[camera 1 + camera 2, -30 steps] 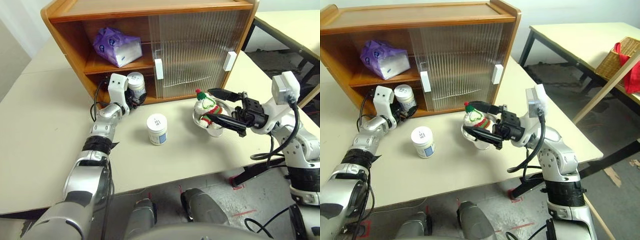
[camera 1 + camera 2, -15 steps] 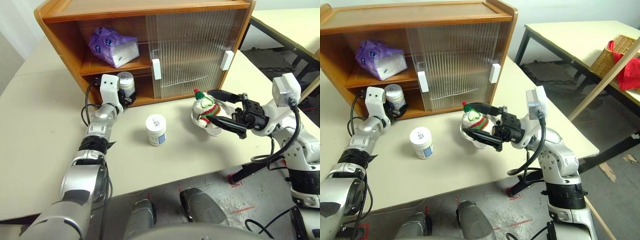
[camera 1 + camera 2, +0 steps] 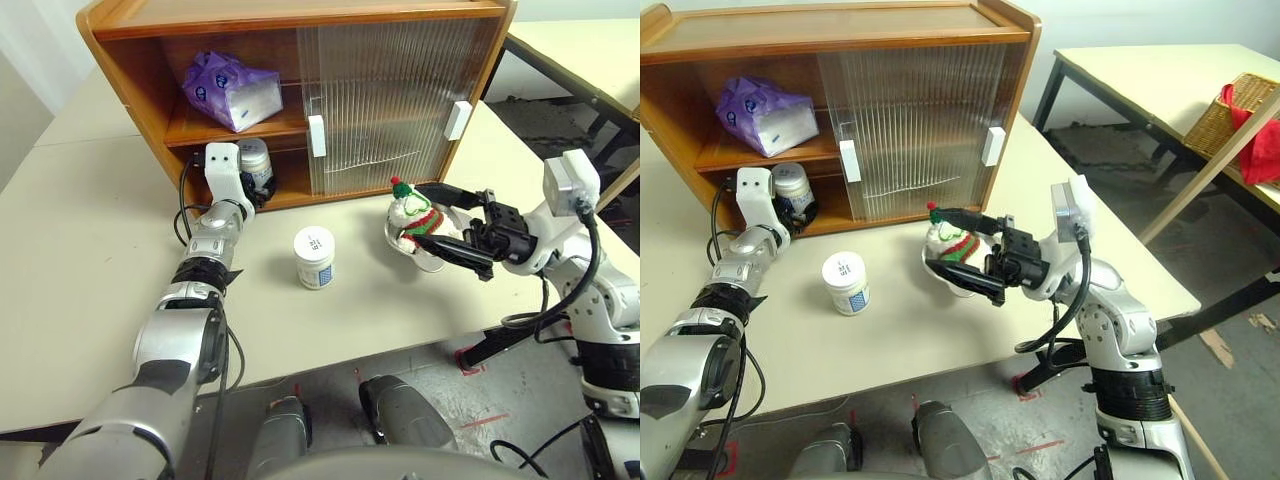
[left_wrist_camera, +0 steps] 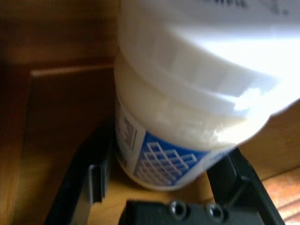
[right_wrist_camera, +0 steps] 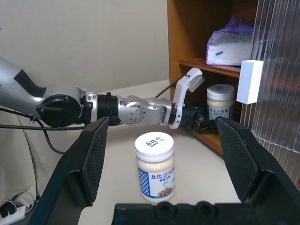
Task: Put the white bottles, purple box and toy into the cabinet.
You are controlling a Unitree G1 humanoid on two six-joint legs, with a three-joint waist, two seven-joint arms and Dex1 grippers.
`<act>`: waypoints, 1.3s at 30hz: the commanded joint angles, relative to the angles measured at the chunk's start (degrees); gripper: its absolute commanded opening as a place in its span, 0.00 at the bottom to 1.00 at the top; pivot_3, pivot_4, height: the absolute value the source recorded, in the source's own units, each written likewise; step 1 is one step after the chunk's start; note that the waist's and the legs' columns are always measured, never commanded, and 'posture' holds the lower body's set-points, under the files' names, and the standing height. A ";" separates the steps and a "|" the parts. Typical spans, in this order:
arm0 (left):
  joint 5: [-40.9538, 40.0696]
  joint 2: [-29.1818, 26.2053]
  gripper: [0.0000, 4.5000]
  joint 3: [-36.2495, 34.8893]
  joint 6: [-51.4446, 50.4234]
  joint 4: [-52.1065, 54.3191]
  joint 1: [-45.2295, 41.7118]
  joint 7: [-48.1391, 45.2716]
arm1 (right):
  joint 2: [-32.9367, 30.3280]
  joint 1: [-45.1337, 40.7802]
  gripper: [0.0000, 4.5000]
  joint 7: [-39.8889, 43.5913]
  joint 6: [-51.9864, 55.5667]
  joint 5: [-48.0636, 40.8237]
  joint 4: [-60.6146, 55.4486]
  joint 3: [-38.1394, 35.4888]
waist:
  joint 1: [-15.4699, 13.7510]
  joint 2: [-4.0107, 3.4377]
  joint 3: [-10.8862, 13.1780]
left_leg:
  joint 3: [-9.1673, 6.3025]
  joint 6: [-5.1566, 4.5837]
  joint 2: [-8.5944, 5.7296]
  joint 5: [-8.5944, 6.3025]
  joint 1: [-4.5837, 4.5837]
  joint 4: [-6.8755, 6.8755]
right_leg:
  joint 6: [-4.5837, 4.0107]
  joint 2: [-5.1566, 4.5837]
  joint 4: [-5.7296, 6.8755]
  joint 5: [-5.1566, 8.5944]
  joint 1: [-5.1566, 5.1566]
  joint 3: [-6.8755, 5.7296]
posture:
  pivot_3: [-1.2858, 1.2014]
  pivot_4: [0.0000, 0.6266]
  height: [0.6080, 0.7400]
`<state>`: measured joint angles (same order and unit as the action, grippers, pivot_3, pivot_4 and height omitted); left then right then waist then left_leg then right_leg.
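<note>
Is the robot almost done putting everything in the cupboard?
About halfway. The purple box lies on the cabinet's upper shelf. The left gripper holds one white bottle on the lower shelf. The other bottle and the toy remain on the table.

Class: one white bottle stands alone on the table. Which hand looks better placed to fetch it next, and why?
Probably the right hand: open, empty, facing the table bottle. The left hand is at the lower shelf around the other bottle.

Glossy wooden cabinet (image 3: 140, 60), ribbed translucent doors (image 3: 390, 90), fluffy plush toy (image 3: 415, 215).
</note>
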<state>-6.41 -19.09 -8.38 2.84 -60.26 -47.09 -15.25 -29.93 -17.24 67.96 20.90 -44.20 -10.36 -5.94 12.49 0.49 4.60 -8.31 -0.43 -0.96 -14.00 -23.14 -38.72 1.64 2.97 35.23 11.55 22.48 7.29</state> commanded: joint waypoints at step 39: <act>-0.14 0.24 0.70 0.62 -15.56 40.43 21.89 0.87 | 1.11 -2.62 1.00 1.75 -1.02 0.69 2.71 0.88 | -1.32 0.05 0.19 | -0.39 0.06 -0.43 -0.05 -0.10 0.02 | -0.06 -0.29 -0.05 0.02 0.07 0.00 | 0.41 0.13 1.00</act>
<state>-7.13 -18.37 -7.84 -12.49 -20.64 -25.77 -14.71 -28.89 -19.63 69.20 20.25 -44.07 -7.96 -5.43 11.17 0.53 4.79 -8.73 -0.36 -1.38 -14.05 -23.25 -38.70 1.55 2.64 35.17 11.56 22.55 7.30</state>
